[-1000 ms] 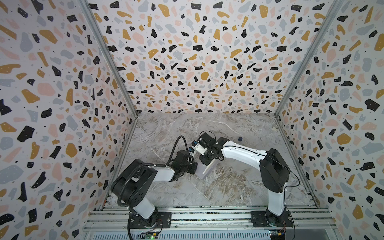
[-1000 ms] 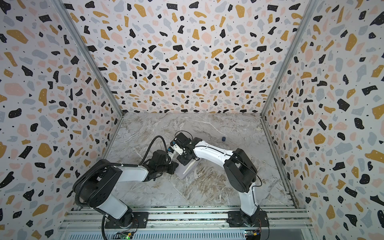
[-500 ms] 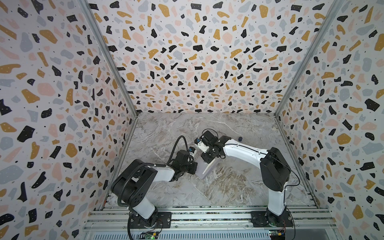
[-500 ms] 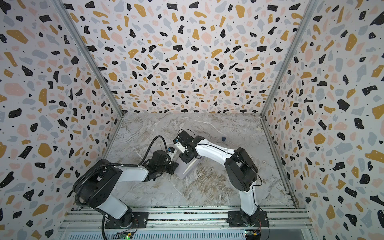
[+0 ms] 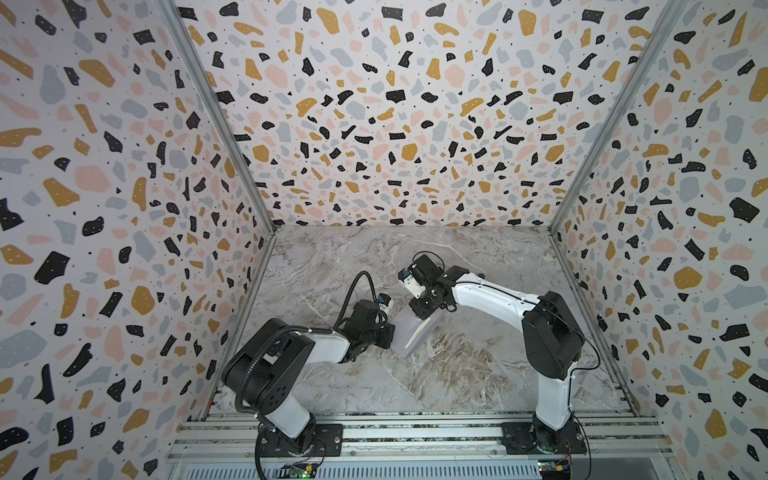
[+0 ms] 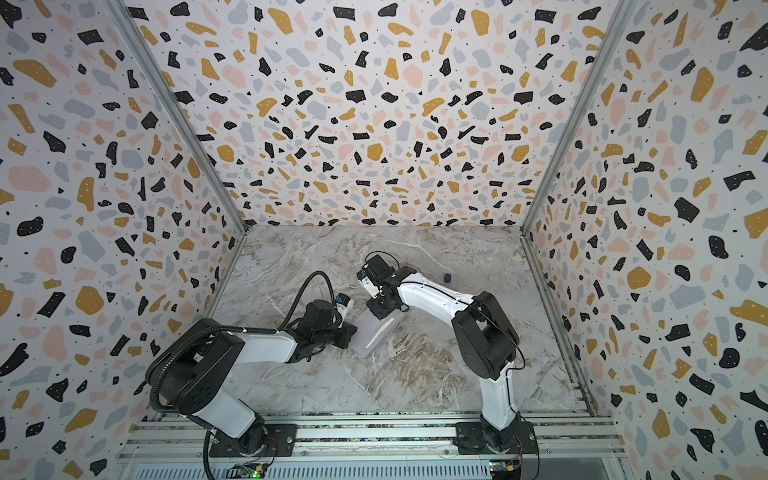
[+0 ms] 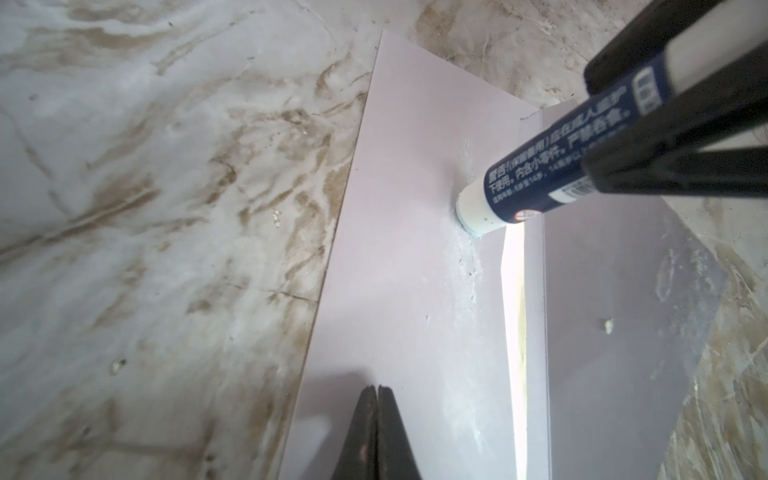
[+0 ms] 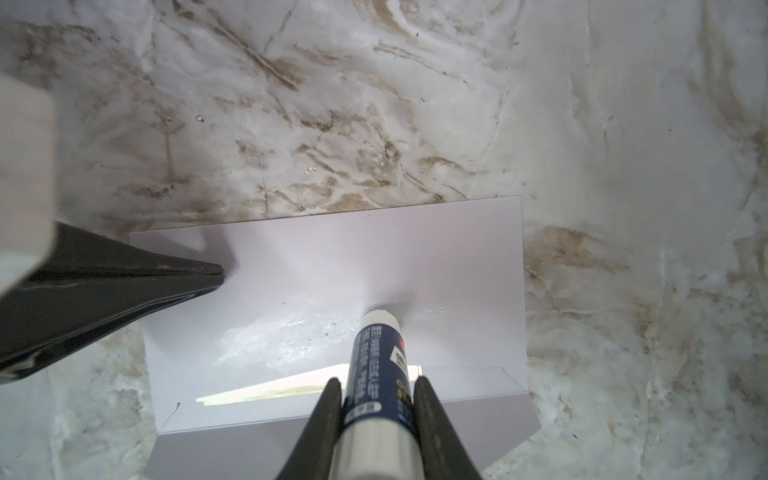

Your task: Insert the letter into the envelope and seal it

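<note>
1. Marble table (image 5: pixel 457 374), both top views: one lavender envelope (image 5: pixel 409 340) (image 6: pixel 363 330) just below frame centre, two arms meeting over it.
2. Left wrist: left gripper (image 7: pixel 377 390), jaws together, tips pressing the envelope; one cream letter (image 7: pixel 513 291) edge peeking from the pocket.
3. Right wrist: right gripper (image 8: pixel 376 384) clamped on one blue glue stick (image 8: pixel 376 353), its tip touching the envelope beside smeared glue.

Your surface (image 5: pixel 457 374) is grey-brown marble print w/ a few pale crumbs (image 7: pixel 118 365) on it. Flat near its middle lies the envelope (image 5: pixel 406 338), flap open. Toward the back right, well apart, you've a small dark-blue item (image 6: pixel 446 277).
</note>
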